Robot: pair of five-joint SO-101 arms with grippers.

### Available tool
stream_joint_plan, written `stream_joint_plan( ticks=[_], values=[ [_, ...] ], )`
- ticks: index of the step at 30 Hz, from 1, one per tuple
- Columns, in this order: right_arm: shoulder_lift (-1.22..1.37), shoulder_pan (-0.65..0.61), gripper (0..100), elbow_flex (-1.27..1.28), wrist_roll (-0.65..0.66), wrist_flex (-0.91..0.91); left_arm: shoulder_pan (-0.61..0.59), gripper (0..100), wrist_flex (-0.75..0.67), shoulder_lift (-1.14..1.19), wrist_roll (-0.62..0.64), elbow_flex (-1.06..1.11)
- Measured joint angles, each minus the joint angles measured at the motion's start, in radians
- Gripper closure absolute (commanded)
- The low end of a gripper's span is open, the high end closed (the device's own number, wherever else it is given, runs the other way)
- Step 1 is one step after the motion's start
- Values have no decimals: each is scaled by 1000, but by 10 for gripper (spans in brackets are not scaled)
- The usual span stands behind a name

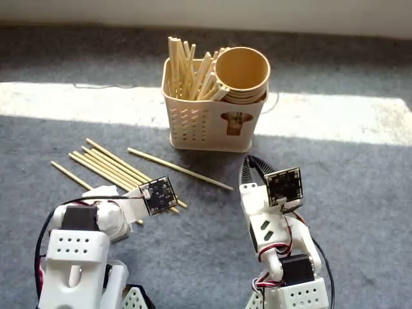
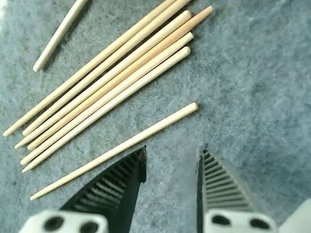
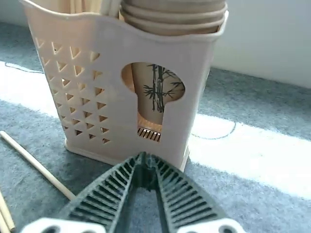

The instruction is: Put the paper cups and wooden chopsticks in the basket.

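The paper cups (image 1: pixel 243 71) already sit stacked in the basket (image 1: pixel 212 125), but loose chopsticks (image 1: pixel 109 162) lie on the carpet (image 1: pixel 360 193). The left gripper (image 2: pixel 172 154), jaws apart, hangs just beside a single chopstick (image 2: pixel 116 149). It should straddle this one only, then close. The right gripper (image 3: pixel 145 159), jaws together, is before the basket.

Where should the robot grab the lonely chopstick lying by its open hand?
Near its middle, from straight above. The single chopstick lies flat on the carpet, long and thin, apart from the bundle, so the left hand can probably put a finger on each side, and a middle grip should keep it level.
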Motion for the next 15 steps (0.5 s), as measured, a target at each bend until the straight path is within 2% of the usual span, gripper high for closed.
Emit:
stream_joint_plan(
  ticks=[10,15],
  values=[
    [0,0,994,0,0,0,3,825,-72,491,-61,-170],
    [0,0,994,0,0,0,3,825,-153,706,-61,-264]
  ],
)
